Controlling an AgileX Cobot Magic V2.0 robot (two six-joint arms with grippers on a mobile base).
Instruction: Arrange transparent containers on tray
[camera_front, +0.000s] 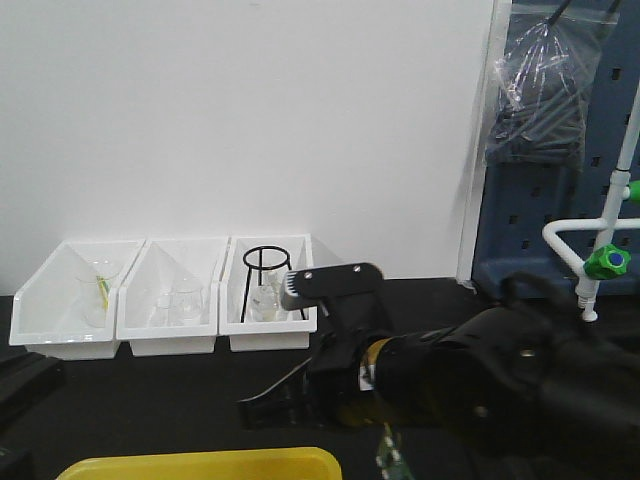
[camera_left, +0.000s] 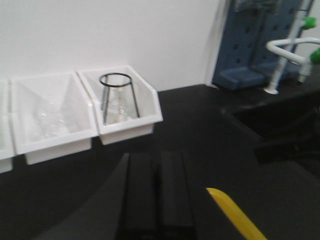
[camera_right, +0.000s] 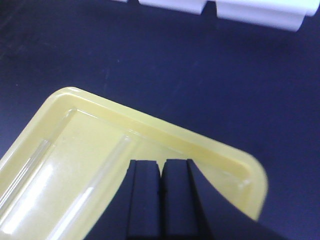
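Right gripper (camera_right: 161, 172) is moving over the far edge of the yellow tray (camera_right: 210, 145) with its jaws pressed together and nothing between them. Left gripper (camera_left: 159, 170) looks closed and empty too, moving over the black table (camera_left: 200, 140), pointing at the white bins (camera_left: 127, 127). Two test tubes (camera_right: 112, 162) seem to be lying flat in the tray already, side by side with a gap, though they're clear on glossy yellow so they're hard to make out. That's my worry: if the right arm drops any lower it could clip a tube it can barely see and roll it against the other, or crack it. More glassware sits in the bins, under a black wire stand (camera_front: 266, 285).
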